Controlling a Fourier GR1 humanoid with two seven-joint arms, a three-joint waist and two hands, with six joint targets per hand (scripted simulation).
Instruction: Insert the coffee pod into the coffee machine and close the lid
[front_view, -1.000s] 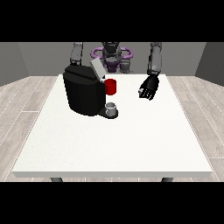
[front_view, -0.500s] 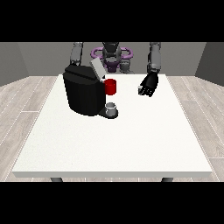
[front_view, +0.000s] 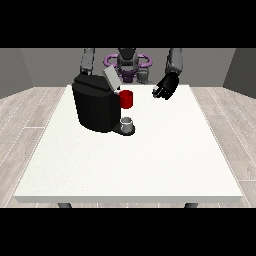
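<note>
Coffee machine (front_view: 95, 107) stands on the surface (front_view: 130, 165), lid (front_view: 111, 79) raised, not yet closed. Coffee pod not discernible. Robot hand (front_view: 165, 87) at the view's right hovers empty, fingers curled.

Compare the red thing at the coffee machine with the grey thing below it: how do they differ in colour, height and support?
The red thing at the machine is bright red; the grey thing is pale grey. The red one sits higher, beside the coffee machine near its raised lid; the grey one stands lower, on the machine's dark base. The red one looks somewhat larger. Both are small, roughly cylindrical, and untouched by the hand at the view's right.
</note>
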